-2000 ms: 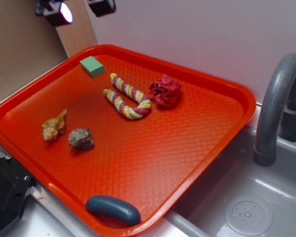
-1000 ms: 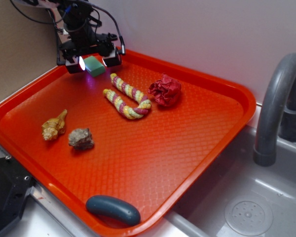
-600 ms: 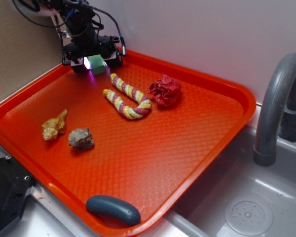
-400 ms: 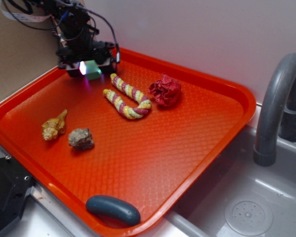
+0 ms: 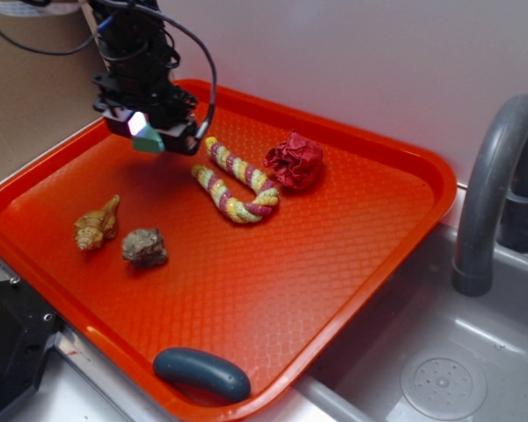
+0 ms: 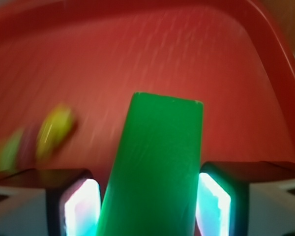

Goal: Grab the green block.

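My jaws pinch the small matte mint-green block point(image 5: 147, 141) point(image 6: 155, 172), one glowing pad point(image 6: 214, 200) on each side. I hold it lifted above the far left part of the orange plastic tray point(image 5: 352, 255), just left of the striped yellow-and-red rope toy point(image 5: 236, 182).

Tool point(image 5: 150, 134): closed on the green block point(image 5: 147, 141), held above the tray's far left corner
Tray point(image 5: 396, 189): orange, beside a grey sink point(image 5: 440, 369)
Rope point(image 5: 236, 180): just right of the tool
Shells point(image 5: 97, 224): near left edge
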